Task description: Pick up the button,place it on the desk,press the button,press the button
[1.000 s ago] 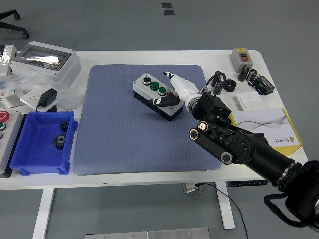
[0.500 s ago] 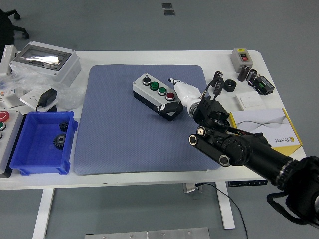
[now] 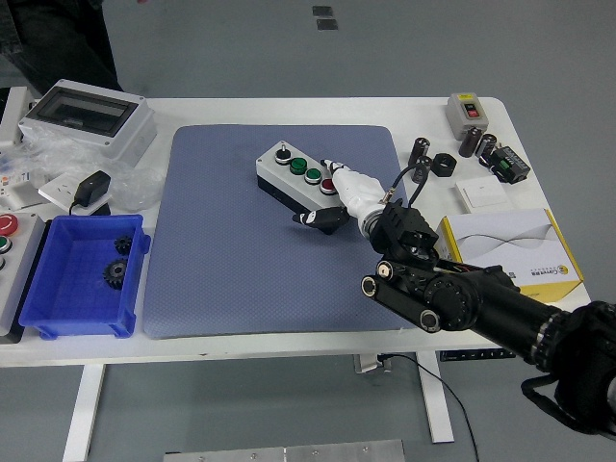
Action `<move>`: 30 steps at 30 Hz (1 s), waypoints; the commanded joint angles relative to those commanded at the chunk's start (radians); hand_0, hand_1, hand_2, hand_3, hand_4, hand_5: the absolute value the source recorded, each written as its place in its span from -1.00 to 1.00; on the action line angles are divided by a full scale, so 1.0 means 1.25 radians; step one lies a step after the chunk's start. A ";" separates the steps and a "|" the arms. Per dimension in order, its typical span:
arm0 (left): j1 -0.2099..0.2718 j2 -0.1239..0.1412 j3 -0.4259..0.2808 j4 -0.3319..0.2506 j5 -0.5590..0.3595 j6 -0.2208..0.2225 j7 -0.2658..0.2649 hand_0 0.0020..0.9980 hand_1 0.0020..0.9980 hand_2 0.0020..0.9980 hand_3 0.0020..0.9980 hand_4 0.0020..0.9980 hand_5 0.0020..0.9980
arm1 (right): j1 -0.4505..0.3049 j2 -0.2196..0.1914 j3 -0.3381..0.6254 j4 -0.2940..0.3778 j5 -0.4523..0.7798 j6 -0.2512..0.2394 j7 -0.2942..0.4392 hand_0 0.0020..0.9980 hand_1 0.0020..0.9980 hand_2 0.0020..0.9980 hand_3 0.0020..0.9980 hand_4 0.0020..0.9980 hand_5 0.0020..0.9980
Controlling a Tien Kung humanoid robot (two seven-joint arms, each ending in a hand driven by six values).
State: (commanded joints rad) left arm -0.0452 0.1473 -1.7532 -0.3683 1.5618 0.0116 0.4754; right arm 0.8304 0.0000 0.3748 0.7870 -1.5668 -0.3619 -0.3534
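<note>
The button box (image 3: 286, 179) is grey and black, with a black knob, two green buttons (image 3: 305, 171) and a red button at its right end. It lies flat on the blue mat (image 3: 241, 269) in the middle of the table. My right hand (image 3: 327, 194) comes in from the lower right and is at the box's right end. Its pale fingers (image 3: 348, 179) are stretched over the red button, and the dark thumb (image 3: 318, 218) sticks out in front of the box. It grips nothing. The left arm is out of view.
A blue bin (image 3: 58, 308) with black gears is at the left, beside a grey enclosure (image 3: 87, 115) and a black adapter (image 3: 93, 186). A yellow-edged cardboard box, a small switch box (image 3: 469, 111) and black parts (image 3: 438, 164) lie at the right. A person in dark clothes (image 3: 58, 38) stands at the top left.
My right hand stayed at the box's right end. Its fingers moved down over the red button and the thumb came off the box's front. A person came into view at the top left.
</note>
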 joint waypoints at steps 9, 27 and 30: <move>-0.002 0.001 -0.006 0.001 0.011 -0.004 -0.004 0.26 -0.01 -0.01 0.20 -0.56 -0.94 | -0.002 0.000 -0.032 -0.012 0.019 -0.049 0.012 0.09 0.48 0.60 1.00 1.00 -0.10; -0.007 0.005 -0.006 0.004 0.014 -0.006 -0.014 0.25 -0.02 -0.01 0.19 -0.59 -0.98 | 0.002 0.000 -0.057 -0.053 -0.017 -0.100 0.006 -0.57 -0.04 0.01 0.28 0.66 -0.71; -0.007 0.005 -0.005 0.005 0.012 -0.005 -0.015 0.25 -0.02 -0.01 0.19 -0.60 -0.99 | -0.001 0.000 -0.059 -0.056 -0.002 -0.101 0.022 -0.62 -0.13 -0.15 0.05 0.65 -0.70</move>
State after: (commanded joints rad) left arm -0.0537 0.1539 -1.7595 -0.3622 1.5770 0.0051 0.4564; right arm 0.8292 0.0000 0.3014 0.7174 -1.5692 -0.4886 -0.3256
